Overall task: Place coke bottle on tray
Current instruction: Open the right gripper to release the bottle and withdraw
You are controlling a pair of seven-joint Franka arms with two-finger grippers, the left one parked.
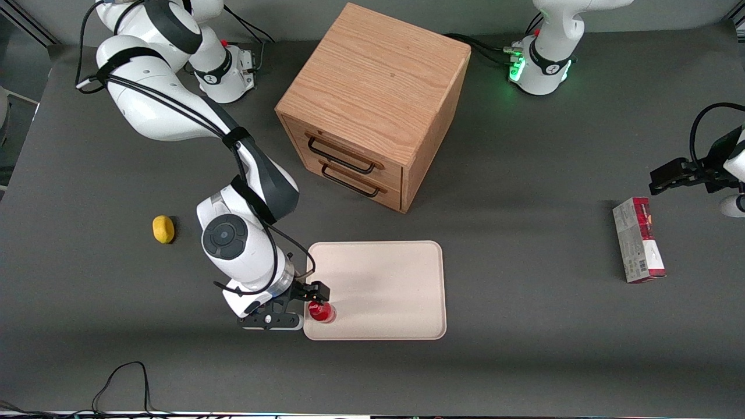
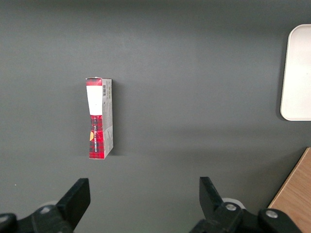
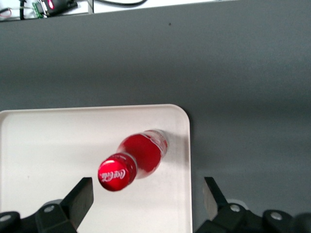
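Observation:
The coke bottle (image 1: 321,312) is small and red with a red cap. It stands upright on the cream tray (image 1: 396,273), in the tray's corner nearest the front camera at the working arm's end. In the right wrist view the bottle (image 3: 133,162) stands free on the tray (image 3: 48,145), close to its rim. My gripper (image 1: 311,299) is open, above and just beside the bottle, with its fingers (image 3: 80,196) spread wide and not touching it.
A wooden drawer cabinet (image 1: 372,99) stands farther from the front camera than the tray. A yellow lemon-like lump (image 1: 163,228) lies toward the working arm's end of the table. A red-and-grey carton (image 1: 638,239) lies toward the parked arm's end; it also shows in the left wrist view (image 2: 99,118).

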